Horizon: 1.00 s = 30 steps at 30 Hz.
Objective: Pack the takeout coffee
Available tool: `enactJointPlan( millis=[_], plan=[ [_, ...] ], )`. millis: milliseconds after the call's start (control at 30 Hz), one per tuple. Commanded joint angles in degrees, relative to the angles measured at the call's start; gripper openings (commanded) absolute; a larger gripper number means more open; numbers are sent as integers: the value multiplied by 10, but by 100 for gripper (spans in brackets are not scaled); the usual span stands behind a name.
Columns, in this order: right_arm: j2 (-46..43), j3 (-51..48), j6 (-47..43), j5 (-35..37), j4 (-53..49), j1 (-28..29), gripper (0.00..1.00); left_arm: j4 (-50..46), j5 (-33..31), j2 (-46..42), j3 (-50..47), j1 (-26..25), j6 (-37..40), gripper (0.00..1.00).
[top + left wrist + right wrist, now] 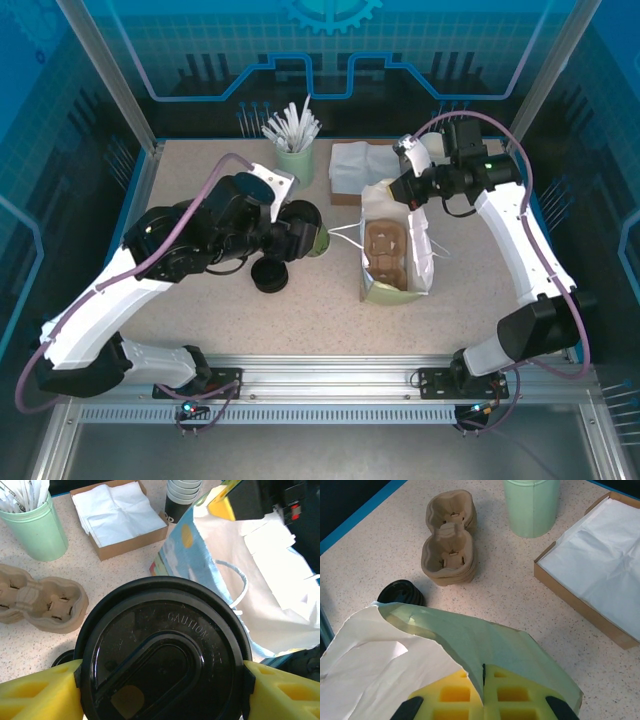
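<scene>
Two grips: left hand (162, 692) takeout coffee (165, 640), right hand (482, 692) bag (470, 640); loose lid (401, 592) nearby.

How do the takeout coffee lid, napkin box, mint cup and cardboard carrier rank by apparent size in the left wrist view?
1. Takeout coffee lid: largest, though it is nearest the camera.
2. Napkin box.
3 and 4. Mint cup and cardboard carrier: they look similar and the frame edge cuts both, so unranked.
</scene>
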Motion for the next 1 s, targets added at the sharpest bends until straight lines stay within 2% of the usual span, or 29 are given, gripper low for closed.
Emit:
enactJointPlan(
  millis=[0, 300, 533, 733, 967],
  plan=[
    [-18, 8, 36, 25, 10, 15, 5, -15, 17, -10, 26, 3, 21, 73],
    [-9, 39, 146, 98, -17, 33, 4, -19, 36, -10, 48, 3, 25, 73],
    [-19, 17, 255, 146, -5, 41, 2, -23, 47, -11, 68, 3, 29, 72],
    [-24, 3, 332, 175, -1, 55, 0, -20, 69, -4, 84, 3, 27, 72],
    [-37, -25, 375, 187, 17, 77, 0, -10, 71, 20, 102, 3, 34, 72]
  ],
)
